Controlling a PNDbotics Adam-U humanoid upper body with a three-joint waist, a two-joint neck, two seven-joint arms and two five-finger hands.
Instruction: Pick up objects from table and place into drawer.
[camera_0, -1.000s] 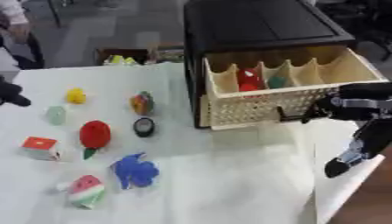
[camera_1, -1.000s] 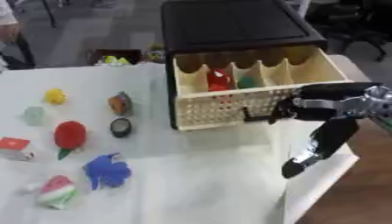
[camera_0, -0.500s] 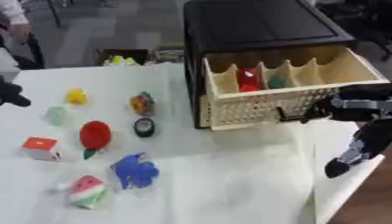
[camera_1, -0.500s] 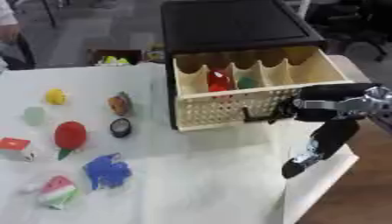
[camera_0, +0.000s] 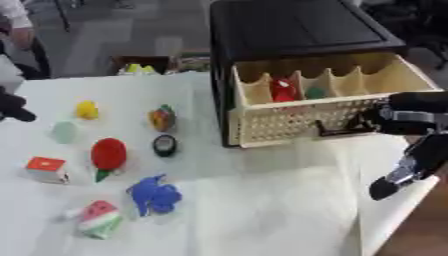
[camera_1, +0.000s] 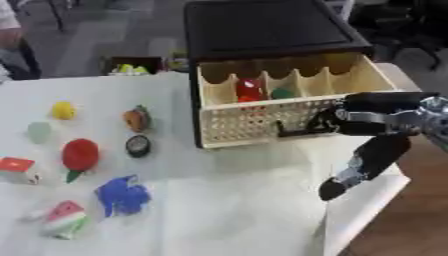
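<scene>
Drawer (camera_0: 324, 107) sat open at the desk's far right edge, the right hand (camera_1: 337, 122) curled on its front handle (camera_1: 297, 131). Toys lay well apart near the left edge. Risk: tugging further could drag the black cabinet (camera_0: 297, 30).

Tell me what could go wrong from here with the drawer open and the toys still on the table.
The drawer juts past the black cabinet; an arm bringing toys across could knock its front. The right hand sits at the drawer handle, far from the toys. The blue toy looks soft and irregular, so it may slip from a grasp. Red and green items already fill two compartments.
</scene>
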